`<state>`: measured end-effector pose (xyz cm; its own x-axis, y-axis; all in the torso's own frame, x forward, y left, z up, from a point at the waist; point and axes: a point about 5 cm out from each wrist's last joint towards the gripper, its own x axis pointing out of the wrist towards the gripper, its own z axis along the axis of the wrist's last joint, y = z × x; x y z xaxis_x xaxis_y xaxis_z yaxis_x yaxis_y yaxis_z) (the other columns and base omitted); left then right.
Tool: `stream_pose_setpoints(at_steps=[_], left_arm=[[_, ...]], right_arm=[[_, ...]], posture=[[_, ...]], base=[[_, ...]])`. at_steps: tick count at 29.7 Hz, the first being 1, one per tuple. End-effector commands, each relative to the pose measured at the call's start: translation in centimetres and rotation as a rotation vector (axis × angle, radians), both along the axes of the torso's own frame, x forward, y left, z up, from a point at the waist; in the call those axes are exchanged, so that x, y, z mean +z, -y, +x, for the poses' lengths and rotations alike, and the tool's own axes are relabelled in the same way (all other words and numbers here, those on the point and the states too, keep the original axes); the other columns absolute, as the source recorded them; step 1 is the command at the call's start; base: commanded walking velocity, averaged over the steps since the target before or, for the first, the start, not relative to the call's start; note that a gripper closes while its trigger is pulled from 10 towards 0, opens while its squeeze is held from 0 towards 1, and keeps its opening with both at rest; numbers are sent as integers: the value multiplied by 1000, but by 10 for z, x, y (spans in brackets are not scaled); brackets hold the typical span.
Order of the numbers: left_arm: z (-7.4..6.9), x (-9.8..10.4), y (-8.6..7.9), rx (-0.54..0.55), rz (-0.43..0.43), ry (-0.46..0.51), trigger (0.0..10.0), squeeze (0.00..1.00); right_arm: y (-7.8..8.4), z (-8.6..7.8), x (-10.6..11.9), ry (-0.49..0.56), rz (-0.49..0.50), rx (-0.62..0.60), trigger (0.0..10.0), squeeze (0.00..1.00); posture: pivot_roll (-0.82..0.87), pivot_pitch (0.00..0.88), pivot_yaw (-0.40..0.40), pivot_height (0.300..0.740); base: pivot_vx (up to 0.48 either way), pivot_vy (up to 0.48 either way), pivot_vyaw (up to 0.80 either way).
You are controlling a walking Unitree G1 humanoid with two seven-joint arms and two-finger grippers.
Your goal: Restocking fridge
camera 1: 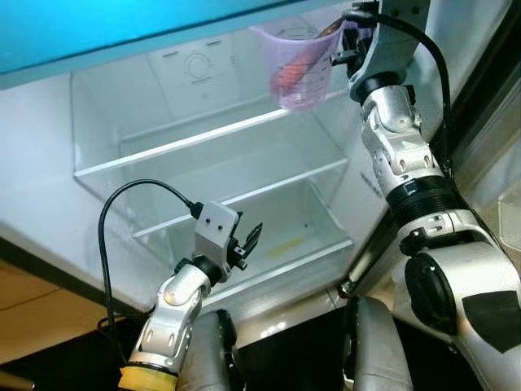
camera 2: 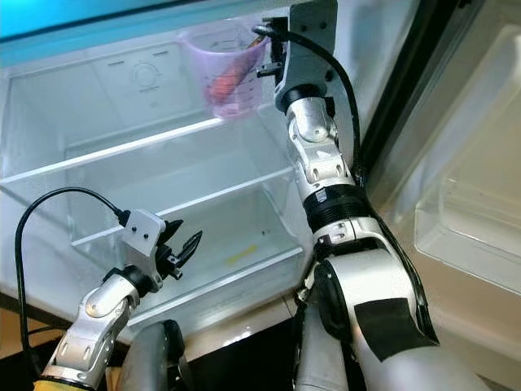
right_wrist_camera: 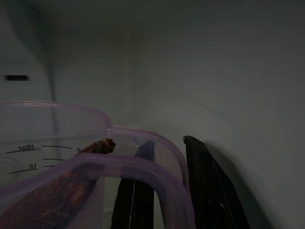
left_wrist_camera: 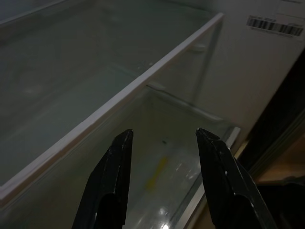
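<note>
Open fridge (camera 1: 122, 106) up front, door swung off past the right arm. Right gripper (camera 1: 348, 37) raised high at the right end of the top glass shelf (camera 1: 195, 137), clamped on the handle of a see-through purple measuring cup (camera 1: 297, 69): 1 finger inside the loop, 1 outside, clear as day in the right wrist view. Cup upright, sitting out on the inner side of the gripper, toward the middle of the fridge, bottom right around the front edge of that top shelf; can't tell if touching it or just above. Something long and orange-brown, dark at the tip (right_wrist_camera: 97, 147), leaning inside the cup; too blurry to name.

Left gripper (camera 1: 247, 242) way lower, out in front of the bottom drawer (camera 1: 301, 236), well apart from the cup. Fingers (left_wrist_camera: 114, 176) spread apart, nothing between them, pointing into the fridge under the second shelf (camera 1: 244, 197). Small yellowish smear (left_wrist_camera: 157, 171) on the drawer floor, straight ahead of that gripper.
</note>
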<state>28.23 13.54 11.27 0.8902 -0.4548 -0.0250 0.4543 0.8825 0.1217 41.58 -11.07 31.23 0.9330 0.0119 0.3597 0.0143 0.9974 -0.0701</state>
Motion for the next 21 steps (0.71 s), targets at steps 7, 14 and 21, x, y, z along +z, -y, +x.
stream_pose_setpoints(at_steps=[7,14,21], left_arm=[[-4,-6,-1,2,9,-30,10000,0],[-5,-6,-2,-1,17,-33,10000,0],[-7,-6,-6,14,24,-34,10000,0]], right_arm=[[6,1,14,67,92,-88,10000,0],[-8,3,15,50,166,-52,10000,0],[-26,4,-2,11,70,-12,10000,439]], posture=[[13,229,28,560],[23,229,30,560],[44,234,24,560]], base=[[0,0,0],[0,0,0],[0,0,0]])
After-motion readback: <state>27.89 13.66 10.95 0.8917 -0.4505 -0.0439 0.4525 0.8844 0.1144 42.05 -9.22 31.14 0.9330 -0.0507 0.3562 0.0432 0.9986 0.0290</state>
